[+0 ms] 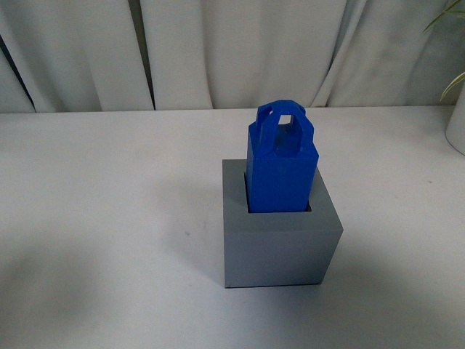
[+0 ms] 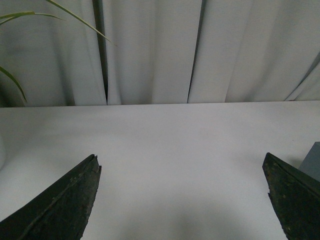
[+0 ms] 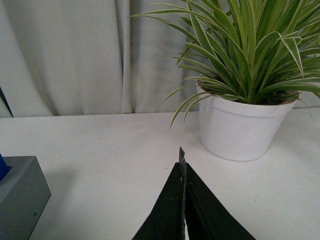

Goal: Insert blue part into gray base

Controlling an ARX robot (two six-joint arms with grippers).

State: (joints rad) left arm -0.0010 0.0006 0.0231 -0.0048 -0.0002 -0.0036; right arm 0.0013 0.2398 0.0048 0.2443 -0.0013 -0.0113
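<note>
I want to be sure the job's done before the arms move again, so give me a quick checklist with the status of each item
1. Blue part sits in the gray base recess: ok.
2. Fully seated at the bottom: cannot tell.
3. Blue part upright: ok.
4. Left gripper open, holding nothing: ok.
5. Right gripper shut, empty, away from the base: ok.
6. Potted plant apart from the base: ok.

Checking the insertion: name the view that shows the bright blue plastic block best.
Front view: the bright blue plastic block with looped handle is seen whole, standing in the matte gray plastic cube's recess. Right wrist view catches only a blue sliver at the edge. Left wrist view shows none.
</note>
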